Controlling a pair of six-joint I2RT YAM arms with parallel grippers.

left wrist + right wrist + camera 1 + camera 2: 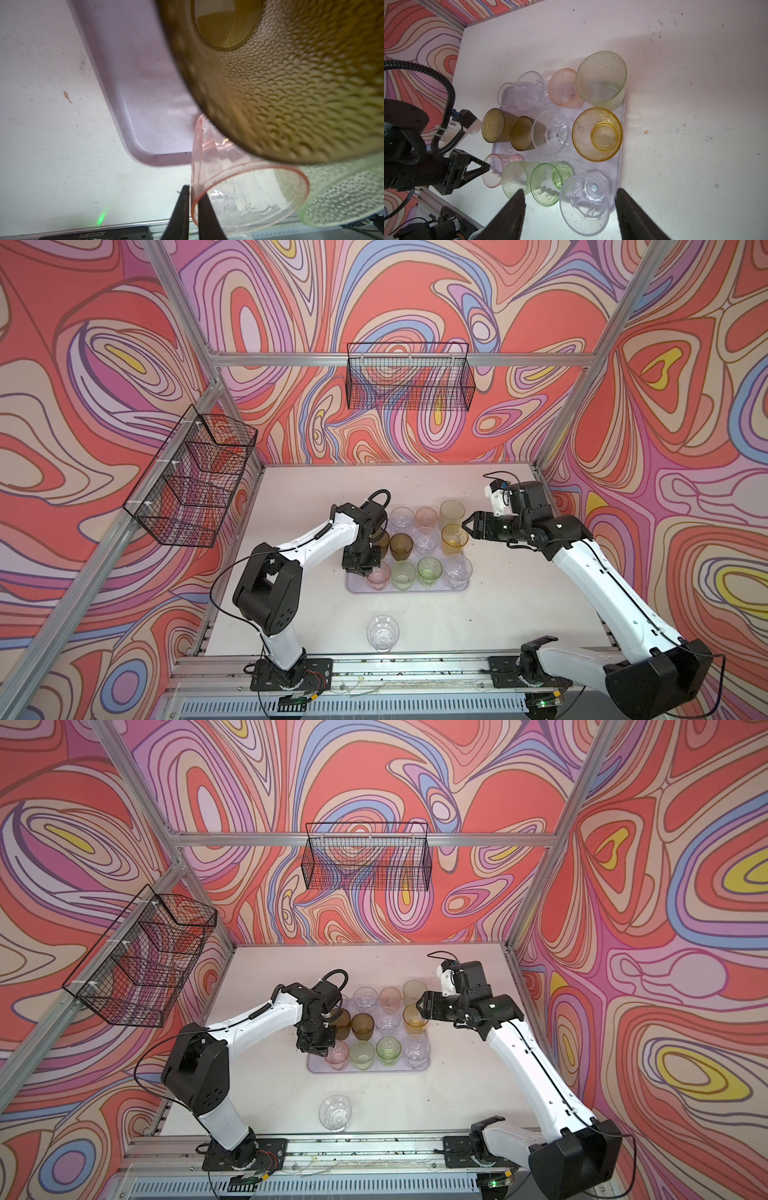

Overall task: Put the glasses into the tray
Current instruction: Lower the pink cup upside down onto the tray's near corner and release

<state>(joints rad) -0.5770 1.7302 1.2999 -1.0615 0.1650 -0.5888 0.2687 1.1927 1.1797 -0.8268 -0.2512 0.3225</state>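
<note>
The pale lilac tray [411, 590] [374, 1070] sits mid-table and holds several upright glasses in rows. A pink glass [378, 576] [239, 187] stands at its near left corner. My left gripper [368, 572] [193, 187] is shut on that glass's rim, one finger inside and one outside. An olive-brown textured glass [291, 83] is close beside it. My right gripper [467, 526] [569, 191] hangs open and empty by the yellow glass [454, 538] at the tray's right side. One clear glass [382, 632] [335, 1112] stands alone on the table, nearer the front than the tray.
A black wire basket [409, 377] hangs on the back wall and another [195, 477] on the left wall. An aluminium rail [415, 668] with both arm bases runs along the front edge. The white tabletop [685, 104] stretches to the right of the tray.
</note>
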